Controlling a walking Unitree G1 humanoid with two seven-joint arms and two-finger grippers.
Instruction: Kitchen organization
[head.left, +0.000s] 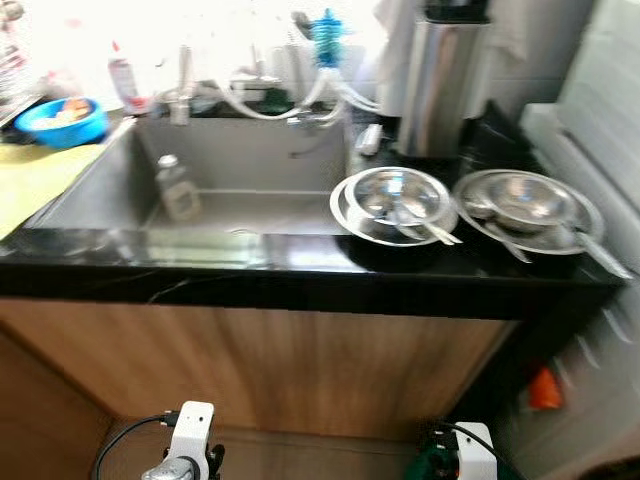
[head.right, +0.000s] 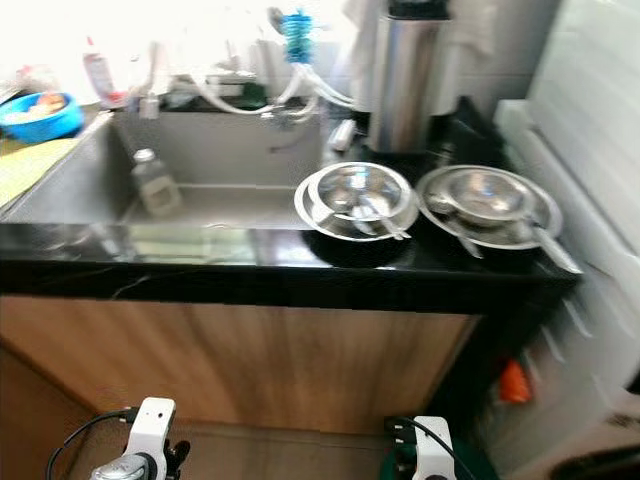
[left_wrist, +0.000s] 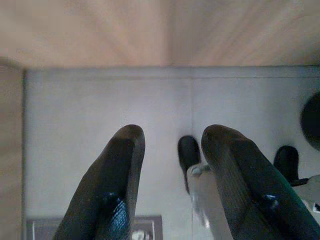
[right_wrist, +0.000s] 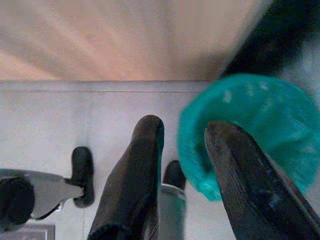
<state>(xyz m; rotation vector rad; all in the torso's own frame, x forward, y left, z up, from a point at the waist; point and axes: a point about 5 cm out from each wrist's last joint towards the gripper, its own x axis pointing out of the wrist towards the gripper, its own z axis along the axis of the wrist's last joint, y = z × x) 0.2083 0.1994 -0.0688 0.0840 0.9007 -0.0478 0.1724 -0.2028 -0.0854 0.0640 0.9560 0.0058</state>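
Observation:
On the black counter, right of the steel sink, lie two stacks of steel dishes. The nearer plate holds a bowl and spoons. The second plate holds a bowl with spoons too. A small clear bottle stands in the sink. Both arms hang low before the wooden cabinet front: left wrist, right wrist. My left gripper is open over grey floor. My right gripper is open; a teal round thing lies behind one finger, contact unclear.
A blue bowl sits at the counter's far left. A tall steel canister and white hoses with a blue brush stand behind the sink. A white appliance lines the right side, with an orange item low beside it.

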